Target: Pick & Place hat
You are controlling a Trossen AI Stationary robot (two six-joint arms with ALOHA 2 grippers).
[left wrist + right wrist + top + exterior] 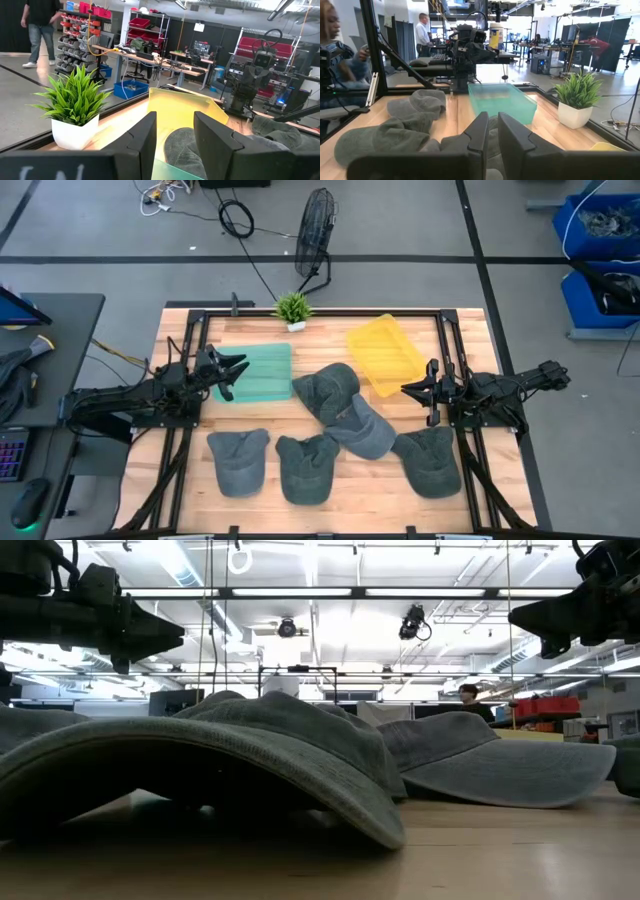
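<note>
Several grey-green caps lie crown up on the wooden table in the high view: one in the middle (327, 388), one overlapping it (362, 430), and three along the near edge (238, 460) (307, 468) (430, 460). My left gripper (238, 378) (175, 117) hovers open above the green tray's (255, 372) left part, pointing at the middle cap. My right gripper (405, 388) (493, 117) hovers by the yellow tray's (385, 352) near corner, with only a narrow gap between its fingers. In the low view both grippers (150, 635) (530, 620) hang well above the caps.
A small potted plant (292, 308) stands at the table's far edge between the two trays. Black frame rails (450, 350) run along the table's left, right and far sides. Bare wood shows between the near caps and the green tray (250, 418). People stand in the room behind.
</note>
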